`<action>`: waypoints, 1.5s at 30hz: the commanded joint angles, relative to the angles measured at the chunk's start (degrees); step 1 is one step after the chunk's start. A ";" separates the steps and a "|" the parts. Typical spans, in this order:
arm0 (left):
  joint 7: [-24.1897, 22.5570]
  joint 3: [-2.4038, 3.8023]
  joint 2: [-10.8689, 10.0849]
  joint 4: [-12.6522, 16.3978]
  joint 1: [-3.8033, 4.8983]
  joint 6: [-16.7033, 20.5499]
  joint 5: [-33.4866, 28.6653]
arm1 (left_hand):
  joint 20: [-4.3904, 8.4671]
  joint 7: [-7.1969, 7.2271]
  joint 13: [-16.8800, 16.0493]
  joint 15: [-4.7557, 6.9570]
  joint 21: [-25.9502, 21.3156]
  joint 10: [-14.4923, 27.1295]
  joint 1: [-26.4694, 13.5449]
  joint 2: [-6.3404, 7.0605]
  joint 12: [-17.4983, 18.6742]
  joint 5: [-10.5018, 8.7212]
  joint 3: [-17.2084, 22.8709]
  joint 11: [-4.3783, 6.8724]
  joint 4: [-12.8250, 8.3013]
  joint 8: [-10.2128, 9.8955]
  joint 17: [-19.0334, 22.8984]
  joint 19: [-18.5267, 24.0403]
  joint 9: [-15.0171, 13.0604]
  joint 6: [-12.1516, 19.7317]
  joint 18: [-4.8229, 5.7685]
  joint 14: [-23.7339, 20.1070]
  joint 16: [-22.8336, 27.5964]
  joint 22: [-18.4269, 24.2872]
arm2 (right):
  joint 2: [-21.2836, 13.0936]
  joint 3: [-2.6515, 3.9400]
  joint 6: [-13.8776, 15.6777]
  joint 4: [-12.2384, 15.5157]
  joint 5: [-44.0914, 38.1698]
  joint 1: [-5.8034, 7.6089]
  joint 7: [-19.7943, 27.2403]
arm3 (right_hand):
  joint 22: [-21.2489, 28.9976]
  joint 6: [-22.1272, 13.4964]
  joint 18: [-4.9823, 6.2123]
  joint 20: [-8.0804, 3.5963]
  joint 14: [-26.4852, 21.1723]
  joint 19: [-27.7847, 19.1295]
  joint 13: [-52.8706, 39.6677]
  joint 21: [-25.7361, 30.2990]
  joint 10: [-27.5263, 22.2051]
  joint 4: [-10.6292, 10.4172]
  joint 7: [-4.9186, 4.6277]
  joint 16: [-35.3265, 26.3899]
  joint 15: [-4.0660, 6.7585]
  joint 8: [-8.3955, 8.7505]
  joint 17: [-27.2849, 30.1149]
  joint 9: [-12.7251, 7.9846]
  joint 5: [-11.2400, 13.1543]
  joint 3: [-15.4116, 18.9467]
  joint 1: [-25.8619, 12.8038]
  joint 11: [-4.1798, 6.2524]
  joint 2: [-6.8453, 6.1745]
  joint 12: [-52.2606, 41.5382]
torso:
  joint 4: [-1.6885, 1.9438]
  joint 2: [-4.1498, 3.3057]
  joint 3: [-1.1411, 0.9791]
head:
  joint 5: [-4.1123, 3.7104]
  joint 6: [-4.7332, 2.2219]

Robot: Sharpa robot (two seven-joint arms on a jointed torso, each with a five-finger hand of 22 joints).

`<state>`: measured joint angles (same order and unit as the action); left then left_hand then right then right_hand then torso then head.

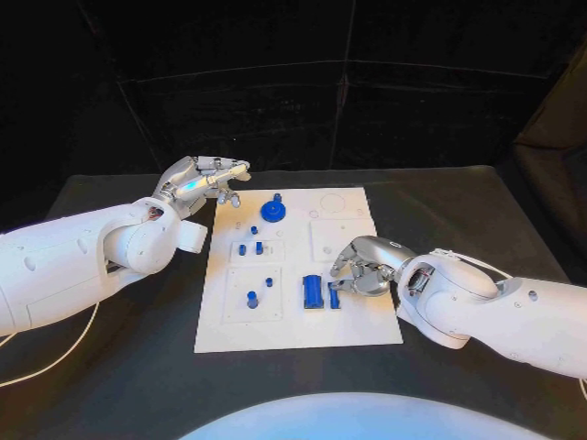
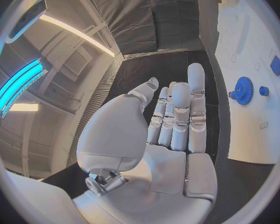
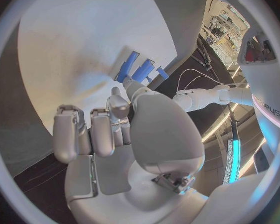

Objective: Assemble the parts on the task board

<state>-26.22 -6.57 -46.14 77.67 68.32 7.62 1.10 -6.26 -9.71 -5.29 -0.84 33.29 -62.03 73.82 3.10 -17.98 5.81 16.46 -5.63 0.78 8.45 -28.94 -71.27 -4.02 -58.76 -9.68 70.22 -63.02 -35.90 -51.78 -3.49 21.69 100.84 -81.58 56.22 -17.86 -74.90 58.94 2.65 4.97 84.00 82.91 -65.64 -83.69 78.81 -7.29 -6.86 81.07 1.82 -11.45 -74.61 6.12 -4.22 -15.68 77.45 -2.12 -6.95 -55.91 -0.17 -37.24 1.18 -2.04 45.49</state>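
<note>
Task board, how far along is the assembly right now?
Early to middling. On the task board the blue gear looks seated. The right hand works at the blue bars; whether it grips one is unclear. The left hand holds nothing. Small blue pegs remain.

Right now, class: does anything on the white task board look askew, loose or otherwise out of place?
Nothing looks damaged or spilled. On the task board, the blue blocks sit in their recesses beside the right hand. The blue gear sits near the far end. The left hand hovers off the board's corner.
</note>
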 commanded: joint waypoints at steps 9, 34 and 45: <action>-0.31 0.04 0.08 -0.01 0.08 -0.42 -0.20 | -0.28 -0.09 -0.09 -0.02 -0.21 0.38 0.26 -0.50 -0.20 0.20 -0.11 0.03 -0.05 0.40 0.05 -0.16 -0.01 0.31 -0.77 -0.40 -0.30 0.10 | 0.68 -0.01 -1.28 -0.54 -1.38 0.03 -2.22 | -7.01 0.76 -0.20 -1.59 3.13 0.16 0.10 0.39 0.08 0.74 1.53 0.04 1.37 -6.41 -0.22 2.01 0.60 4.29 -0.37 1.55 1.33 -0.29 | -0.06 -0.02 -0.03 | 0.21 0.18; -0.33 0.02 0.17 -0.03 0.03 -0.36 -0.20 | -0.28 -0.09 -0.09 -0.02 -0.21 0.38 0.26 -0.50 -0.20 0.20 -0.11 0.03 -0.05 0.40 0.05 -0.16 -0.01 0.31 -0.77 -0.40 -0.30 0.10 | -1.38 0.04 7.54 0.37 12.76 0.09 9.36 | -2.73 -6.04 1.03 -1.43 1.68 -3.46 4.30 4.39 -2.88 -0.73 0.97 -4.04 1.01 -13.18 5.31 3.26 -0.61 13.39 -0.96 1.02 2.57 5.75 | 0.10 0.20 0.05 | 0.04 -0.84; -0.98 0.00 1.03 -1.45 -0.10 1.00 -3.98 | -2.15 -0.76 1.19 -1.97 -9.03 2.51 0.88 -0.64 0.71 0.22 -1.24 -1.02 0.21 0.83 9.31 10.89 0.07 0.93 -0.33 -12.54 13.72 4.96 | 0.34 0.10 4.50 -8.46 47.51 4.49 32.23 | 33.45 -10.40 7.25 2.79 -16.46 -31.29 32.70 44.98 -18.28 -1.16 -3.30 -49.85 -3.54 -7.60 45.91 -0.81 -4.26 12.78 5.80 -4.56 6.01 39.66 | -0.45 1.80 0.53 | -0.32 -4.12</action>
<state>-26.28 -6.63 -45.42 76.63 68.14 8.07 -0.46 -8.07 -10.33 -4.32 -2.55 25.59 -59.87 74.34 2.58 -17.70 5.81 15.42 -6.56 0.86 8.99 -20.74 -61.96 -4.02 -58.14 -9.65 59.04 -51.62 -31.72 -52.07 -3.43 27.67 93.89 -49.67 60.25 3.13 -43.86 48.41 9.83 6.93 69.11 53.26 -36.63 -42.26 60.68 -8.31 -9.53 35.70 -0.95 -20.13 -31.07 5.91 -8.77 -2.43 82.46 -5.44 -1.06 -19.55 -0.20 -36.28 1.50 -2.24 42.24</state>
